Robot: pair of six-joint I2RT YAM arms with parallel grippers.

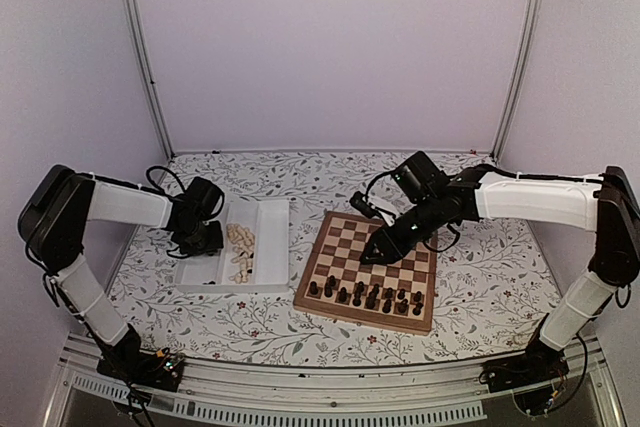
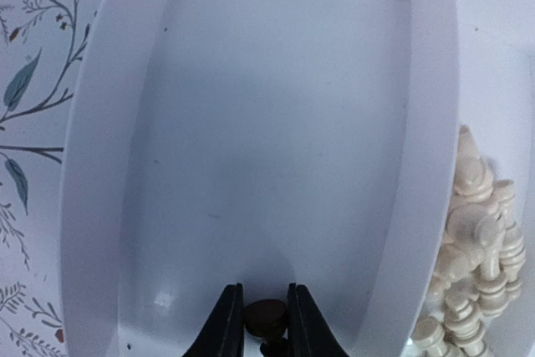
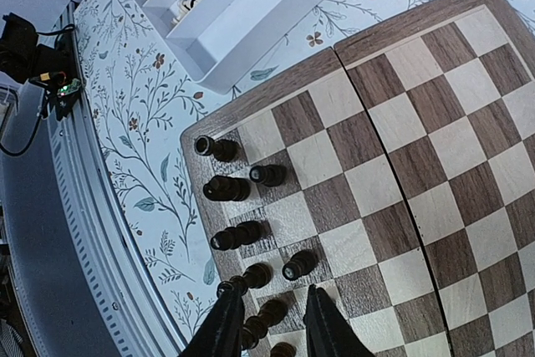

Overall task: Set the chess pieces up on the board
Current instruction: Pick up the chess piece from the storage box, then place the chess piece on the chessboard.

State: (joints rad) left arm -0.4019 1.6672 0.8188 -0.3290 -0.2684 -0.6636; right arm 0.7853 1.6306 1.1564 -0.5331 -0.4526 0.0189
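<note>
My left gripper (image 1: 205, 239) hangs low in the left compartment of the white tray (image 1: 275, 247). In the left wrist view its fingers (image 2: 224, 323) press both sides of a dark chess piece (image 2: 266, 317), seen base-on, so it is shut on it. The pale pieces (image 2: 481, 232) lie heaped in the neighbouring compartment. The board (image 1: 400, 247) lies right of the tray, with several dark pieces (image 1: 365, 295) standing on its two near rows. My right gripper (image 1: 372, 252) hovers over the board's near left part. It is partly shut, with standing dark pieces (image 3: 226, 188) below it and nothing held.
The tray's divider wall (image 2: 426, 123) stands just right of my left fingers. A small dark thing (image 1: 208, 282) lies at the near end of the left compartment. The far rows of the board (image 3: 451, 106) are bare. The metal rail (image 3: 92, 232) marks the table's near edge.
</note>
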